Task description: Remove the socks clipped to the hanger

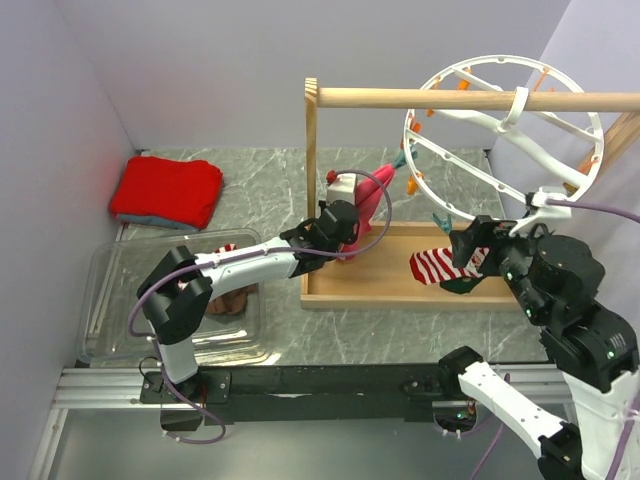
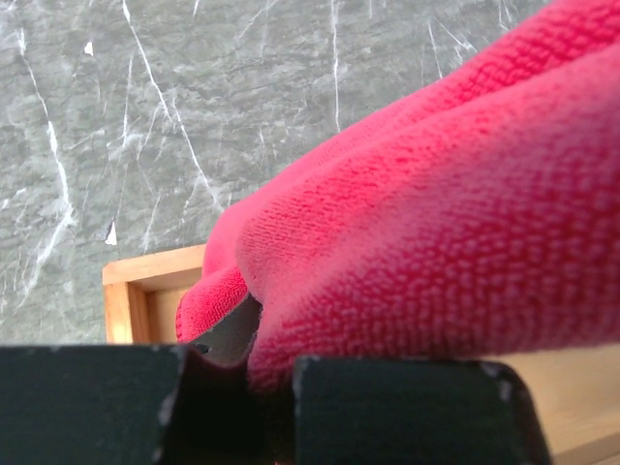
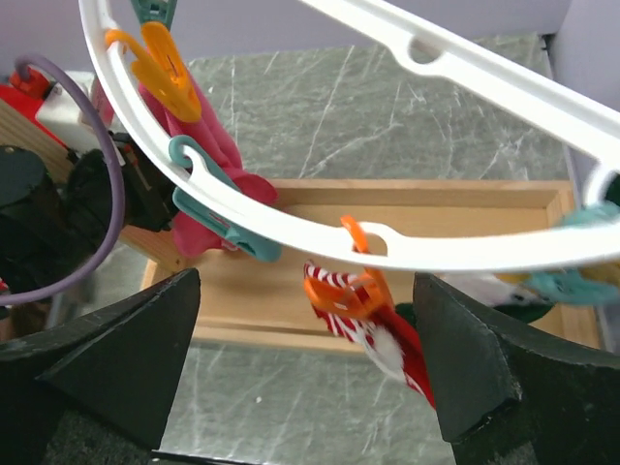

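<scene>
The white ring hanger [image 1: 598, 150] hangs by its hook from the wooden rail at the upper right. A red-and-white striped sock [image 1: 435, 265] and a dark green sock [image 1: 462, 287] dangle from its lower edge. My right gripper [image 1: 468, 250] is beside them. In the right wrist view the right gripper [image 3: 305, 286] is open, with the striped sock [image 3: 387, 339] and its orange clip [image 3: 349, 291] between the fingers, below the hanger's rim [image 3: 455, 254]. My left gripper [image 1: 350, 225] is shut on the pink cloth [image 1: 372, 200], which fills the left wrist view [image 2: 436, 213] above the left gripper's [image 2: 276, 407] tips.
A clear plastic bin [image 1: 120, 300] at the left holds a striped sock [image 1: 225, 247]. A folded red cloth [image 1: 167, 190] lies at the back left. The wooden rail [image 1: 450, 98] stands on a wooden tray base [image 1: 370, 290]. Teal clips [image 3: 218, 228] hang on the ring.
</scene>
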Action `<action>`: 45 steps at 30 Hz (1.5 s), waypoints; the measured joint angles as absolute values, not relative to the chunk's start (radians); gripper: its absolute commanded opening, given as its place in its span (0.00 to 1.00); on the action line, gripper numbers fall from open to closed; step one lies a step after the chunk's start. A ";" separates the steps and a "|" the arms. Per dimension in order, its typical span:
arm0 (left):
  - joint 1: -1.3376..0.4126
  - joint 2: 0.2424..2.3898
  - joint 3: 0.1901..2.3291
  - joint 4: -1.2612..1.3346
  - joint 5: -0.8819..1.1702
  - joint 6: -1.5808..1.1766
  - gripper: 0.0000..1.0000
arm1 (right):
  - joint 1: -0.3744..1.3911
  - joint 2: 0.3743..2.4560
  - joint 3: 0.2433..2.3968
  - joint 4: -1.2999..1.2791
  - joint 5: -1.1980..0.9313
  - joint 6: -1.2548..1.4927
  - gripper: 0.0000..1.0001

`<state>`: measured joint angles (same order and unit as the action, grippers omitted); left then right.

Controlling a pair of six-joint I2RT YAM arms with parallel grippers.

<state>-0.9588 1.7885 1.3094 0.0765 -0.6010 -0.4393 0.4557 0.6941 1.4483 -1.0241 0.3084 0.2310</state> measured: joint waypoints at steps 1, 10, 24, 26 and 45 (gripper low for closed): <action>-0.959 1.788 1.308 0.077 -0.597 -0.440 0.01 | 0.456 0.696 1.435 -1.012 0.302 0.218 0.95; -0.959 1.752 1.295 0.063 -0.558 -0.457 0.03 | 0.456 0.702 1.348 -0.918 0.250 0.135 0.89; -0.957 1.644 1.150 0.070 -0.259 -0.473 0.62 | 0.456 0.691 1.294 -0.839 0.189 0.133 0.74; -0.957 1.618 1.128 0.071 -0.220 -0.476 0.66 | 0.456 0.691 1.293 -0.830 0.189 0.134 0.73; -1.272 1.463 1.032 0.370 -0.181 -0.396 0.82 | 0.456 0.691 1.288 -0.814 0.189 0.183 0.66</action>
